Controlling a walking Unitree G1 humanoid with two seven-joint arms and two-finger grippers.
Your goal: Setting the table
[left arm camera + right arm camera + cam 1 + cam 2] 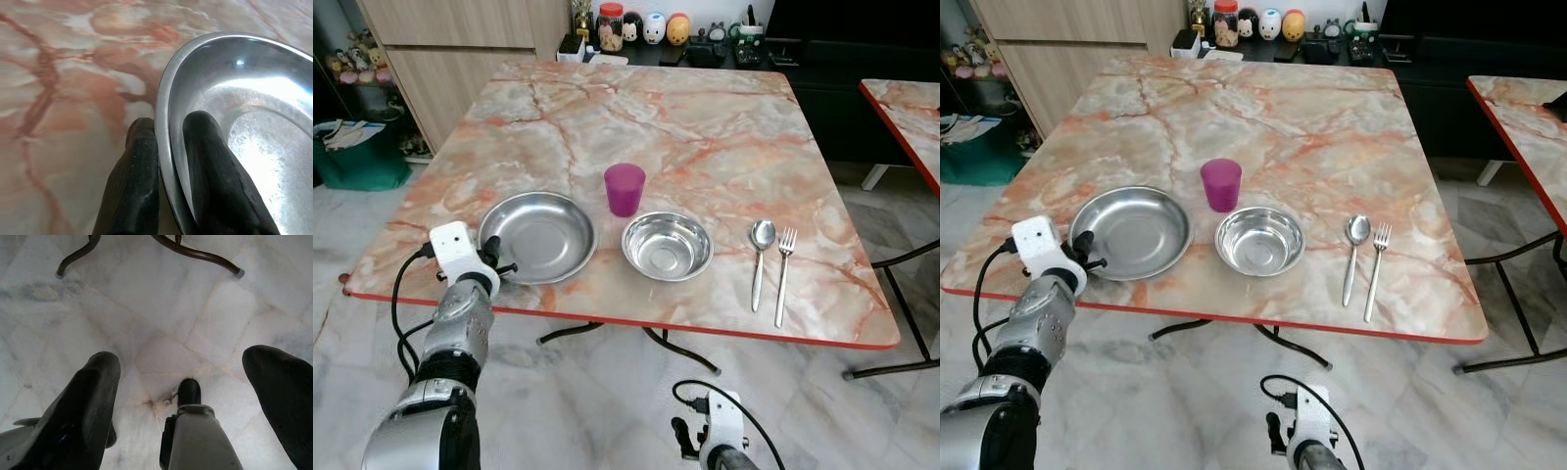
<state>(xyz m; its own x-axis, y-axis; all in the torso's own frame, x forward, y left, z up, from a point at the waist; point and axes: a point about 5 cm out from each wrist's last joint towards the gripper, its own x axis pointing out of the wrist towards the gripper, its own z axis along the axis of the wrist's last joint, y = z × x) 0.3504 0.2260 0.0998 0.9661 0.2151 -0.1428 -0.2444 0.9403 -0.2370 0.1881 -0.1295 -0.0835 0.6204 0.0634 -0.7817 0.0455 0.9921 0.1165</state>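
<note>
Marble table (705, 127); left gripper (168, 161) jaws pinch plate (540, 233) rim

From the head we look forward and down on the marble tabletop (705, 127) from beyond its near red edge; both eye views share the whole tabletop, the cabinet behind its far edge and the floor below. The right eye stands a little to the side, so everything sits more to the left in its picture.

Our left wrist camera is very near the tabletop at the near left corner, facing along two black fingers (134, 181) at the rim of the steel plate (254, 122), which the eye views also show.

Our right wrist camera faces down at the tiled floor (161, 313), under the near edge, where the table's legs (195, 252) stand.
</note>
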